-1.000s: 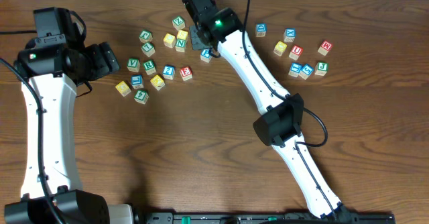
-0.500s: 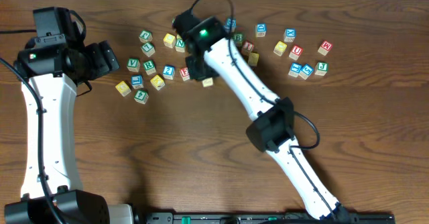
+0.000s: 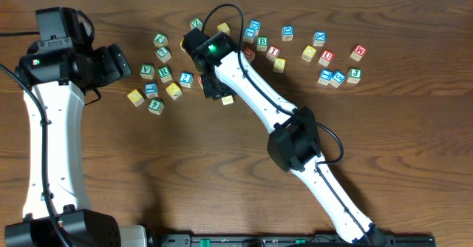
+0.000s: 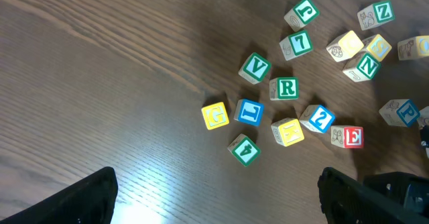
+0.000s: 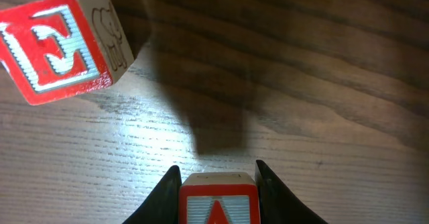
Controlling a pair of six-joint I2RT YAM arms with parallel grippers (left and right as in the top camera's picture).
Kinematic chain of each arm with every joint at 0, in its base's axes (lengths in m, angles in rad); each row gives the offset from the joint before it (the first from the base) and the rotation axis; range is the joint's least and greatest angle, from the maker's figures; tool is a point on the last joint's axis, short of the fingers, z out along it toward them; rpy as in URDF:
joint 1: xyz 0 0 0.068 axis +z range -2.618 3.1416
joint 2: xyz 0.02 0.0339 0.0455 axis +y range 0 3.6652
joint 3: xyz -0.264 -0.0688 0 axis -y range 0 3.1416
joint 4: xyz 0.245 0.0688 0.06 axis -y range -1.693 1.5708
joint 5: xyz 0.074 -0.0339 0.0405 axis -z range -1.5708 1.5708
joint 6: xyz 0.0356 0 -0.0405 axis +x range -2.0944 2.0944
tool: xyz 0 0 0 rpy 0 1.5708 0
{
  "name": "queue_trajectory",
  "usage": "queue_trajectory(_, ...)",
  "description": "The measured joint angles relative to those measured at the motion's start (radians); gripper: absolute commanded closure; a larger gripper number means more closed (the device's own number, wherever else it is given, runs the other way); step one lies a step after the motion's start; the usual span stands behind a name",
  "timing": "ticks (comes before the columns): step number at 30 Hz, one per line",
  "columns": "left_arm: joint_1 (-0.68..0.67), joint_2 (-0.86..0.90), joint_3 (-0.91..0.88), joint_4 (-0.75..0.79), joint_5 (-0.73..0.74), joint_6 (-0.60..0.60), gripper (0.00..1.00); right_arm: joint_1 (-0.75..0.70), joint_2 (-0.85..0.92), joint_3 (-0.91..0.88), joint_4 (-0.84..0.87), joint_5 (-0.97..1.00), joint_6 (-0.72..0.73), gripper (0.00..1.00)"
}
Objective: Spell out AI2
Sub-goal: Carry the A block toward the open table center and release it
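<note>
I have the A cube [image 5: 218, 207] clamped between the 2 fingers of the right hand [image 5: 218, 174]. It is pale wood, with a red frame and a red A on the face toward the wrist camera. The letter stands upright, and only its upper part is in view. From overhead the hand hides most of that cube, so I cannot tell whether it touches the tabletop [image 3: 148, 166].

The 2 cube [image 4: 317, 118] lies flat in the left cluster, its blue 2 on a white face turned up, set at a slant to the wood grain.

The I cube [image 3: 273, 52] rests flat farther right, toward the back, red letter up, apart from both.
</note>
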Motion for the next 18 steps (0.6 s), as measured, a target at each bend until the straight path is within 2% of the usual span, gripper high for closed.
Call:
queue_trajectory(8,0.000,0.000,0.000,0.000,0.000,0.000,0.06,0.000,0.000,0.000,0.000,0.003,0.007,0.66)
queue_trajectory(16,0.000,0.000,0.000,0.000,0.000,0.000,0.05,0.000,0.000,-0.031,0.000,0.003,0.007,0.66)
queue_trajectory(18,0.000,0.000,0.000,0.000,0.000,0.000,0.05,0.000,0.000,-0.037,0.000,0.003,0.007,0.63)
